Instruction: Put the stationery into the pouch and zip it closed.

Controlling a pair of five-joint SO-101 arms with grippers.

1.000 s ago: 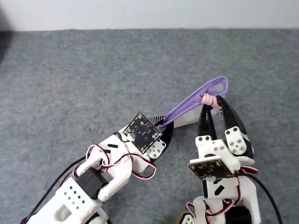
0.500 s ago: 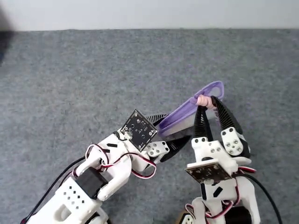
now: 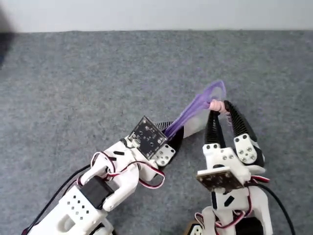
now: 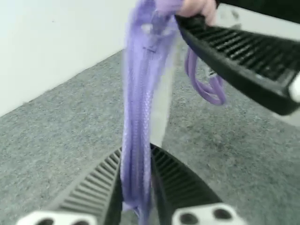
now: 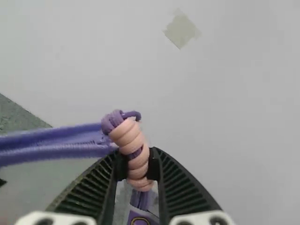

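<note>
Grey felt surface (image 3: 73, 88) lies under both arms. Above it hangs the purple pouch (image 3: 193, 107), edge-on, its long axis slanting from the left gripper (image 4: 136, 157), clamped on its near end, to the right gripper (image 5: 136, 157), pinched on the pink coiled pull (image 5: 132, 145). From above, the left wrist hides the near end and the far end is blurred.

Lilac-purple edging with whitish, see-through panels for the slim fabric zip pouch (image 3: 193, 108), with a peach-pink ringed bead charm (image 5: 132, 150) at its 2 o'clock end. Matte black with fine ridged striping on the left arm's plastic fingers (image 4: 183, 183) and the right arm's plastic fingers (image 5: 91, 192). Mottled, speckled grey for the felt-like counter (image 3: 98, 78); plain white on the wall (image 3: 146, 14) at 12 o'clock.
</note>
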